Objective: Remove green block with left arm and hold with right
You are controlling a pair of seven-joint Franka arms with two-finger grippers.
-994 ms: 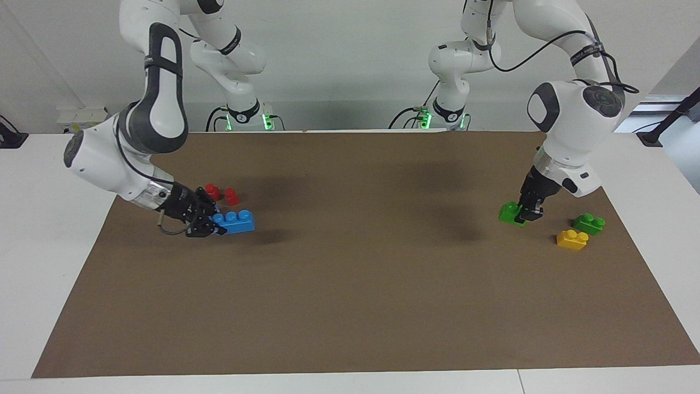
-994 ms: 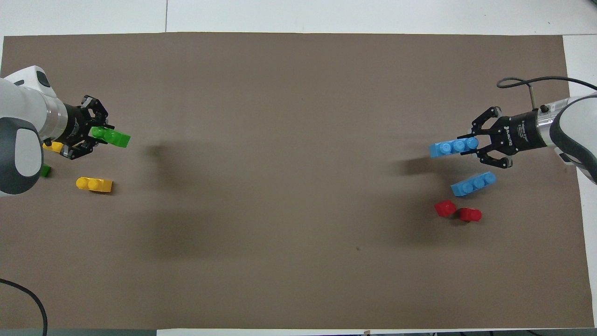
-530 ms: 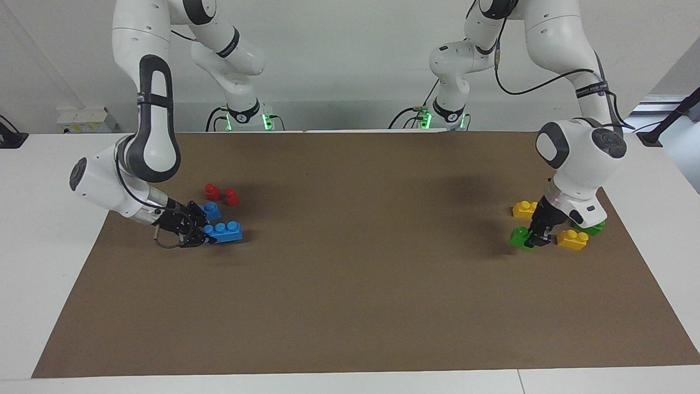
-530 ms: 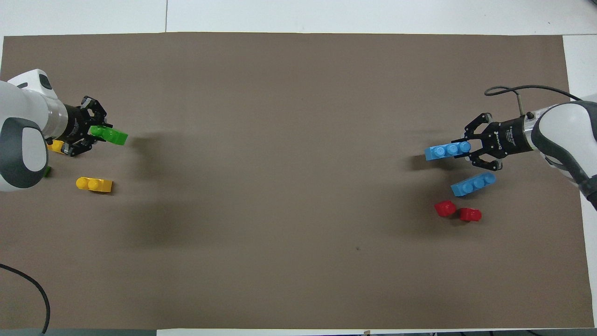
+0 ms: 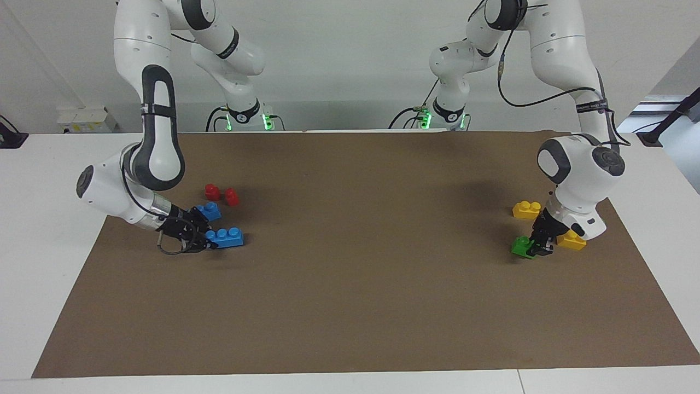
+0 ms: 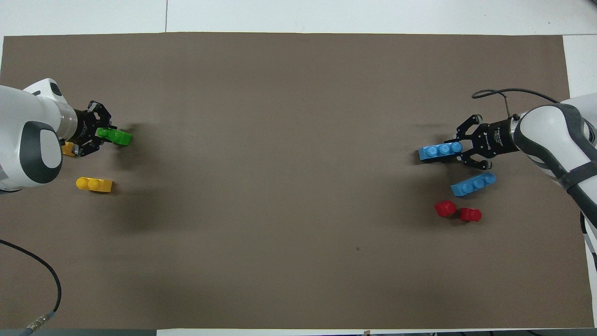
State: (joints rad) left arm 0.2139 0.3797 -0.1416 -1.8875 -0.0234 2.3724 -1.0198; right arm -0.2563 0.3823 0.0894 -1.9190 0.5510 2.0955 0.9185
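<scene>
The green block (image 5: pixel 521 246) is a small bright green brick with two studs, low at the brown mat (image 5: pixel 350 284) toward the left arm's end. My left gripper (image 5: pixel 534 249) is shut on it from above. It also shows in the overhead view (image 6: pixel 116 136), sticking out of the left gripper (image 6: pixel 105 136). My right gripper (image 5: pixel 209 239) is shut on one end of a three-stud blue brick (image 5: pixel 227 237), low at the mat toward the right arm's end. In the overhead view the right gripper (image 6: pixel 456 150) holds that blue brick (image 6: pixel 438 151).
Two yellow bricks (image 5: pixel 526 209) (image 5: pixel 571 241) lie close to the left gripper. A second blue brick (image 5: pixel 208 210) and two red blocks (image 5: pixel 212 191) (image 5: pixel 232 197) lie beside the right gripper, nearer to the robots.
Both grippers have come down toward the mat with their bricks. The left arm's move uncovered the yellow brick nearer to the robots and now hides a darker green brick.
</scene>
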